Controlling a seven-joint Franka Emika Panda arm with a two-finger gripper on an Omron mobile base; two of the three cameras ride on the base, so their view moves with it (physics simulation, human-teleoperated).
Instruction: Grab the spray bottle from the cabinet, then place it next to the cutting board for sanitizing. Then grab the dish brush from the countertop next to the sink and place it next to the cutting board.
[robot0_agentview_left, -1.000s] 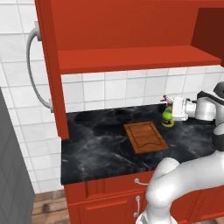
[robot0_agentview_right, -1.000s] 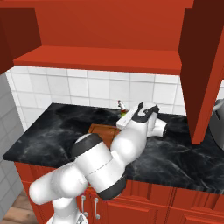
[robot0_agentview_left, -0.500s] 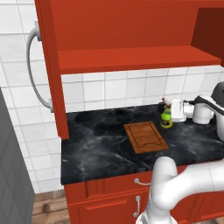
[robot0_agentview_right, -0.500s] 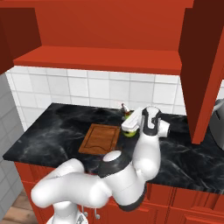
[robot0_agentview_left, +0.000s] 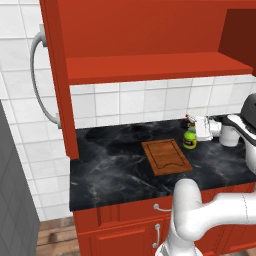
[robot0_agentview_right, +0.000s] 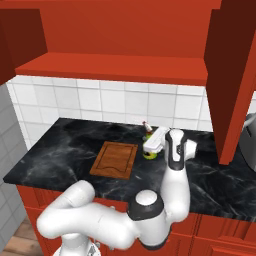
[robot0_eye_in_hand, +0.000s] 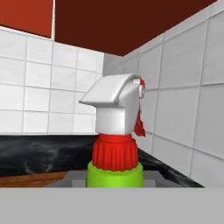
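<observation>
1. Left base view: the spray bottle (robot0_agentview_left: 190, 138) stands on the countertop (robot0_agentview_left: 115, 160), just beside the cutting board (robot0_agentview_left: 165, 157), so the first placing looks nearly done.
2. The gripper (robot0_agentview_left: 200, 129) is at the bottle; whether its jaws clasp it, I cannot tell.
3. Fetching the dish brush remains.

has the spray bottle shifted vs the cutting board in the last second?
No. The spray bottle sits off the same far corner of the cutting board, as before; the gripper stays at it.

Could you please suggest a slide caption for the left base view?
Gripper at the spray bottle standing on the countertop beside the cutting board.
</observation>
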